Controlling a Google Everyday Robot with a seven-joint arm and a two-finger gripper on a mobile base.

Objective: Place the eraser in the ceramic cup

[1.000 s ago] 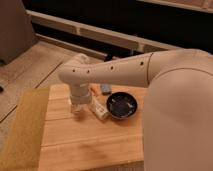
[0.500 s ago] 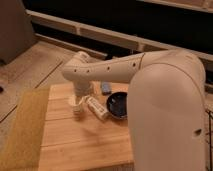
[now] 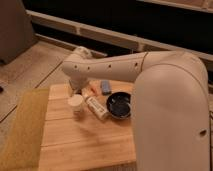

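Note:
The small cream-white ceramic cup stands upright on the wooden table, left of centre. A small blue block, which may be the eraser, lies flat behind it near the table's far edge. My gripper hangs from the end of the white arm, just above and behind the cup; most of it is hidden by the wrist. I cannot tell whether it holds anything.
A wide black bowl sits right of the cup. A white oblong tube lies between cup and bowl, with a small orange thing behind it. A yellow-green mat lies to the left of the table. My arm's bulky segment fills the right.
The arm's large segment has grown in view and covers more of the right side. The wrist has shifted slightly, and the cup, the tube and the blue block show more fully.

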